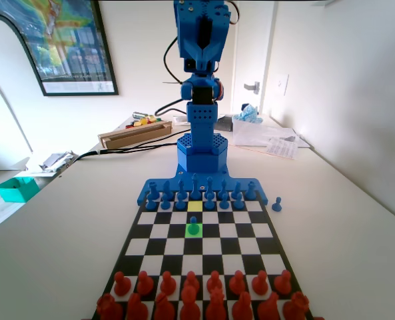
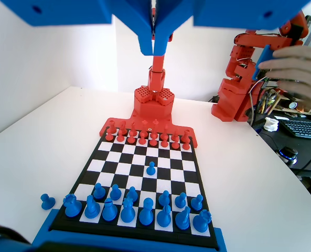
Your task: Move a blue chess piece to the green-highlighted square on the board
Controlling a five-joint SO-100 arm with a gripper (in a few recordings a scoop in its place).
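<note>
A blue chess piece, a small pawn, stands upright on the green-highlighted square of the board, two rows in front of the blue pawn row. In the wrist view the same pawn stands alone mid-board. My gripper is raised high above the arm's base, far from the pawn. Seen from the wrist, the gripper has its jaws pressed together with nothing between them.
A pale yellow square lies bare in the blue pawn row. One blue pawn stands off the board on the table. Red pieces fill the near rows. A teal box and papers lie further back.
</note>
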